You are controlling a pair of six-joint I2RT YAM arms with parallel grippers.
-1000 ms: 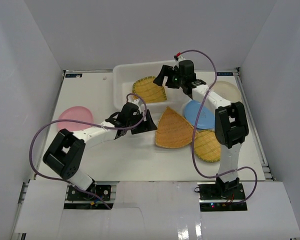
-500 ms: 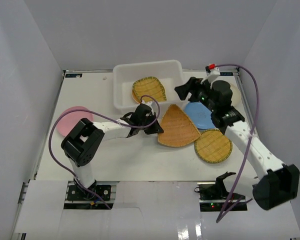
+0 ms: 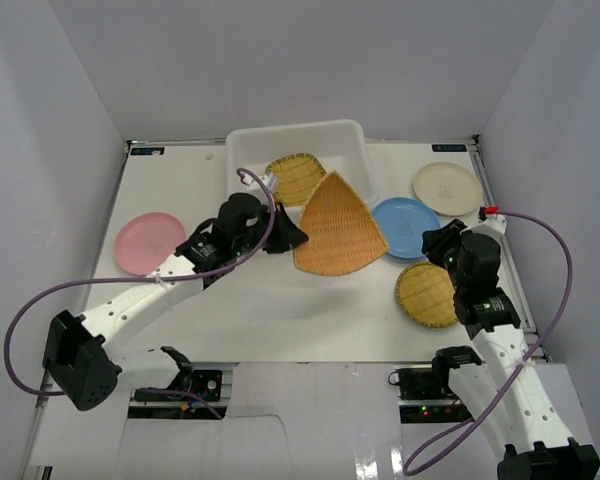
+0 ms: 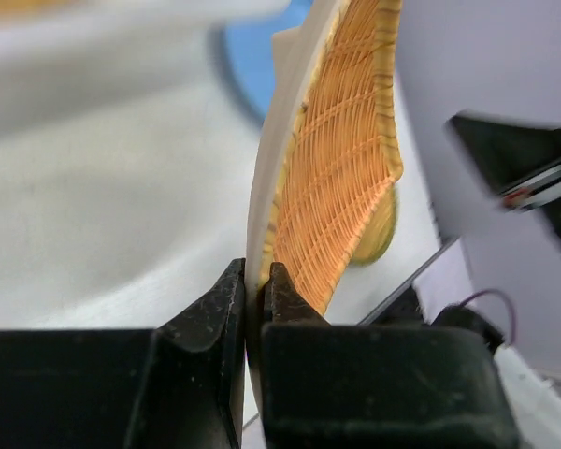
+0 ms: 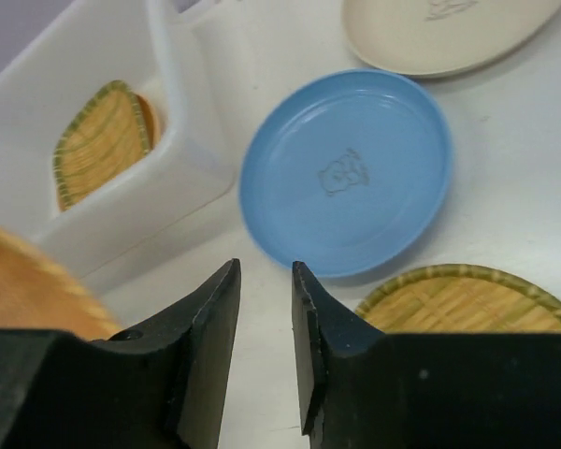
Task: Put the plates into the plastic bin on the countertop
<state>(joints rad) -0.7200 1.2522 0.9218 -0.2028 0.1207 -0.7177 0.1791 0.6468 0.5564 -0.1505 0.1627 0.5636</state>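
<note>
My left gripper (image 3: 292,236) (image 4: 255,281) is shut on the left edge of the fan-shaped bamboo tray (image 3: 338,226) (image 4: 341,159). The tray hangs tilted above the countertop (image 3: 260,310), just in front of the plastic bin (image 3: 242,150). A squarish bamboo tray (image 3: 298,178) (image 5: 103,140) lies inside the bin. The blue plate (image 3: 405,227) (image 5: 351,173), cream plate (image 3: 447,188) (image 5: 449,28), round bamboo tray (image 3: 427,293) (image 5: 467,299) and pink plate (image 3: 148,243) lie on the countertop. My right gripper (image 3: 435,243) (image 5: 265,271) hovers near the blue plate's near edge, open by a narrow gap with nothing in it.
Grey walls close in the countertop on three sides. The bin's near wall (image 5: 182,122) stands left of the blue plate. A purple cable (image 3: 540,225) loops out from the right arm, another (image 3: 40,300) from the left arm.
The left gripper closed on the fan-shaped tray and lifted it back toward the bin. The right arm withdrew from over the bin to the near right, and its jaws narrowed.
</note>
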